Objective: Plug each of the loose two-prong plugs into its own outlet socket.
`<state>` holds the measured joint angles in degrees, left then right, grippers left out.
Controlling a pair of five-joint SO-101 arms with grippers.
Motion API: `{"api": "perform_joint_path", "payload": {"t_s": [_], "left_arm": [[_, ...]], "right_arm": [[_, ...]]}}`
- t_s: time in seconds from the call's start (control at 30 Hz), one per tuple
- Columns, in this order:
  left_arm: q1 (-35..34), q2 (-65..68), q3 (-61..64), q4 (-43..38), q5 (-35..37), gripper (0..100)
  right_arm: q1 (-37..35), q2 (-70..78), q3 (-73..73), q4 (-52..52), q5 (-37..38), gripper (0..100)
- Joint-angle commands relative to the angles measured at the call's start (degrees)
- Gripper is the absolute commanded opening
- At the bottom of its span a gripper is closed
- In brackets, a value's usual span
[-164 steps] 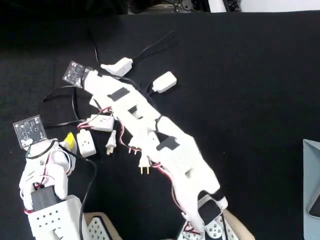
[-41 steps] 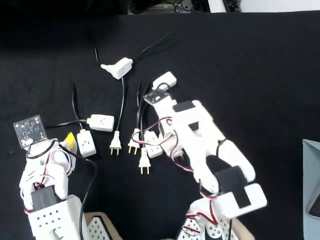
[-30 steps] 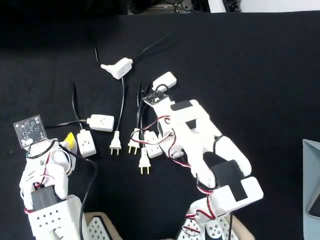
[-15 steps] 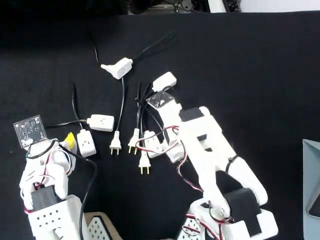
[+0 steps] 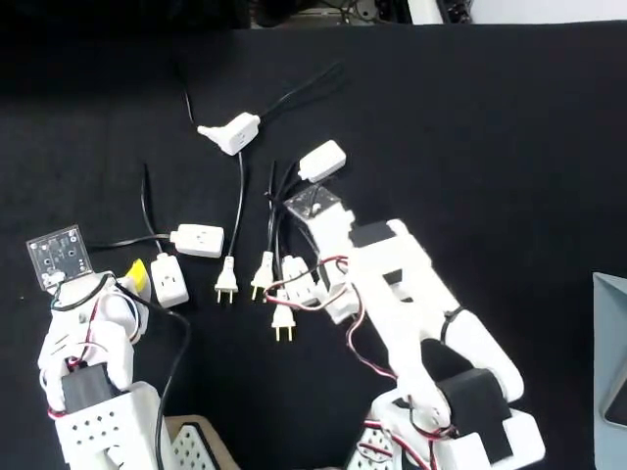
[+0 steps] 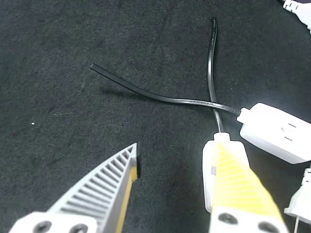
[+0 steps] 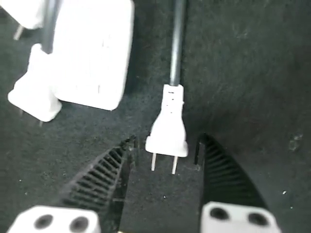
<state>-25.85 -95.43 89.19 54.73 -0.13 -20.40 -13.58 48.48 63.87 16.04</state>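
Grasp step: right gripper (image 7: 165, 144) jaws are spread astride the white plastic two-prong plug (image 7: 167, 128), which lies flat on the black table (image 7: 252, 58). Next move, I'd say: pinch the plug body squarely, prongs clear. Left gripper (image 6: 175, 145) jaws spread, empty.

A robotics lab bench, by the look of it: a black-cloth tabletop (image 5: 509, 147) carries a white printed-looking left arm (image 5: 83, 382) and right arm (image 5: 411, 313) with bare red wiring (image 5: 90, 333) and exposed circuit boards (image 5: 59, 257), while short cord stubs ending in plugs (image 5: 226, 284) and outlet sockets (image 5: 199, 239) lie loose between them.
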Motion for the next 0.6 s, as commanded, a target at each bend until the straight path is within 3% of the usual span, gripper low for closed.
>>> {"api": "perform_joint_path", "payload": {"t_s": [0.0,0.57], "left_arm": [[-0.04,-0.35,-0.31,-1.32,-0.79,25],[-0.04,-0.35,-0.31,-1.32,-0.79,25]], "right_arm": [[-3.25,-1.01,-1.71,-0.44,-0.35,18.7],[-3.25,-0.48,5.05,-6.51,0.0,16.2]]}}
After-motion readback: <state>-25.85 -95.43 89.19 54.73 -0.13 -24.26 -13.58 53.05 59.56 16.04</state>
